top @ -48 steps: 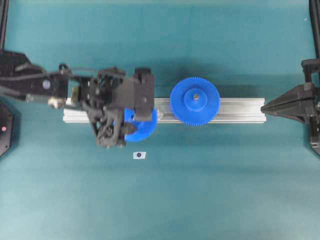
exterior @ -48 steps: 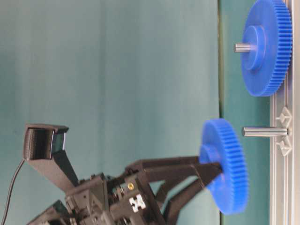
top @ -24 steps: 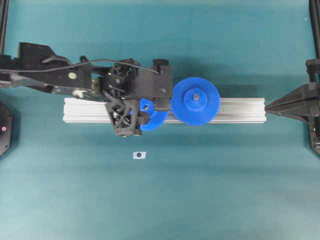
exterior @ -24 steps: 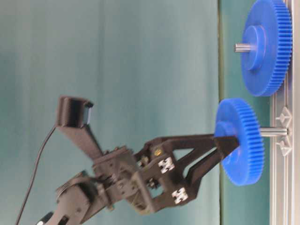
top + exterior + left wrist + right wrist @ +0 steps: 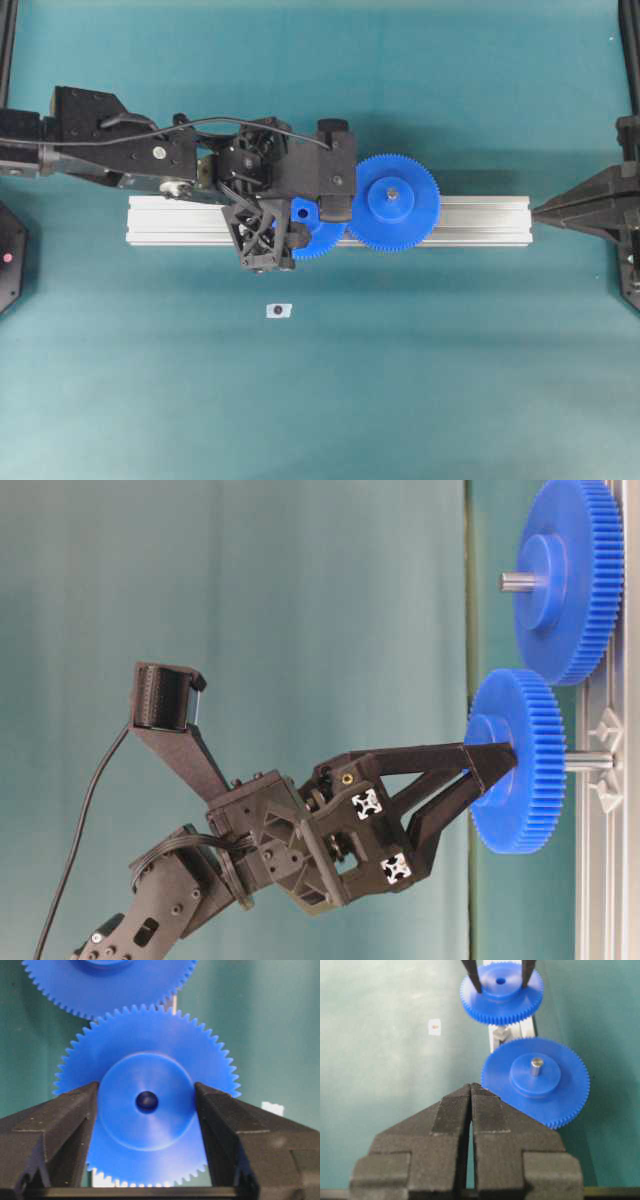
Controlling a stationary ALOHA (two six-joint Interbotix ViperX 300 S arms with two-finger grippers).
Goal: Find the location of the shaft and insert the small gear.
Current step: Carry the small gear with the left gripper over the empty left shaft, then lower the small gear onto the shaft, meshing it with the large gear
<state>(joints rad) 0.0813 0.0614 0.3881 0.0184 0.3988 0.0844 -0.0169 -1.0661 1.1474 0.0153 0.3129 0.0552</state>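
Closed right claw [image 5: 470, 1091] before large gear [image 5: 535, 1087], small gear [image 5: 501, 992].

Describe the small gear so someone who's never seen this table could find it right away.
Start at the long silver rail lying across the green table. Two blue toothed wheels sit over it side by side; the small gear is the one nearer the left arm, its raised hub clamped by the left gripper. Its neighbour, the larger gear, is wider, ungripped, with a pin through its hub.
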